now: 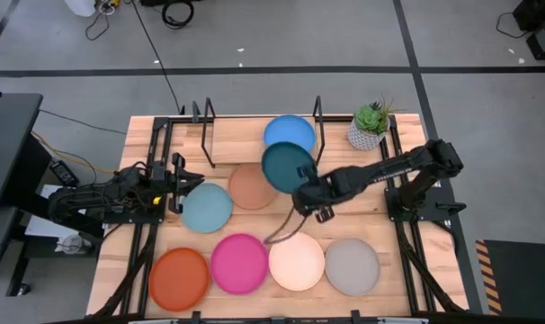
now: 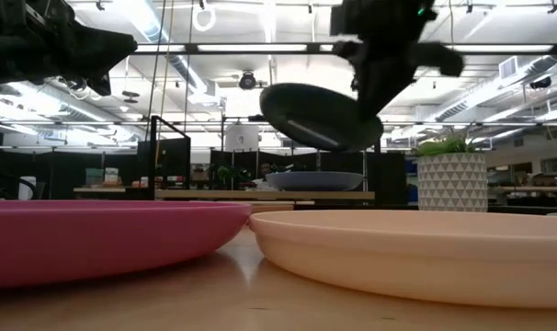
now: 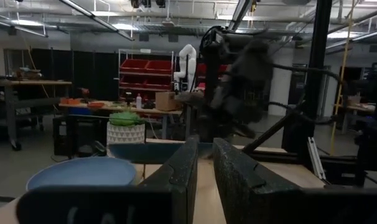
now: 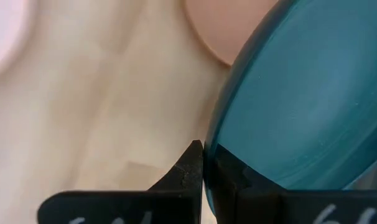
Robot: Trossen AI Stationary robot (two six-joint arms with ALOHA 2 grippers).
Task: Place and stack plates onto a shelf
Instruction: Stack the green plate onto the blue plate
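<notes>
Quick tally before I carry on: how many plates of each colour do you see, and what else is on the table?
Blue plate, on the shelf: 1
Dark teal plate, held by the right gripper: 1
Peach-brown plate: 1
Light blue plate: 1
Orange plate: 1
Magenta plate: 1
Cream plate: 1
Grey plate: 1
Potted plant: 1
Total: 8 plates, 9 things.

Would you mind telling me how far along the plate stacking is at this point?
One round blue plastic plate already lies on the light-wood shelf. The right gripper holds the dark teal plate by its rim, lifted in the air. The left gripper waits beside the light blue plate. That one, plus the brownish-peach, orange, magenta, cream and grey plates, remain on the table.
</notes>
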